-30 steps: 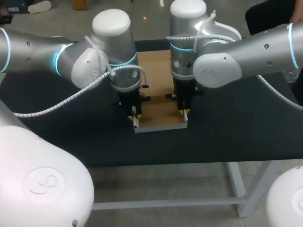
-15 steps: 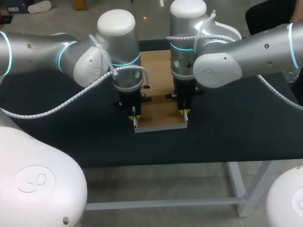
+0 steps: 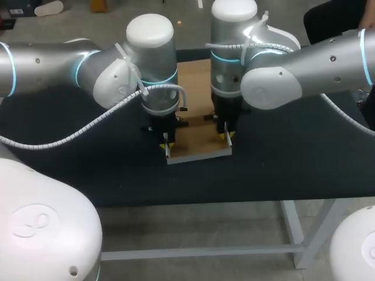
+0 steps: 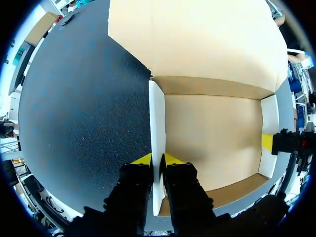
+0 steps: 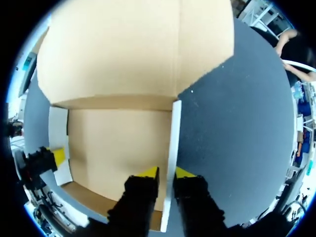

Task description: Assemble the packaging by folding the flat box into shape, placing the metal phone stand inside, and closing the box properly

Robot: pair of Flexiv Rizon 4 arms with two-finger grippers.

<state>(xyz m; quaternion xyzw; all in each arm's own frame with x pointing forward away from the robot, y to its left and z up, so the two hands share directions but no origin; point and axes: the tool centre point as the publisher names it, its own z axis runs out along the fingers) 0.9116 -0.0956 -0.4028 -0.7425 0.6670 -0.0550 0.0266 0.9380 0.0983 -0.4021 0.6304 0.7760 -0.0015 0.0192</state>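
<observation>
So your half-folded brown cardboard box with white outer faces (image 3: 198, 143) is sitting around the middle of the dark tabletop (image 3: 293, 158). The tray end points toward the near edge, and the flat lid panel (image 3: 193, 82) lies out toward the far edge. Both side walls are standing upright, and the short front wall (image 3: 198, 158) along the near side is up too.

Your left gripper (image 4: 158, 160) comes straight down on the left side wall (image 4: 157, 113), one yellow tip on each face, pinching it. Your right gripper (image 5: 166, 172) is opening to let go of the right side wall (image 5: 173, 133), with one tip inside the tray and one outside. The tips look pressed flat to the card on the left, though the actual contact is kinda hard to make out from the wrist views.
</observation>
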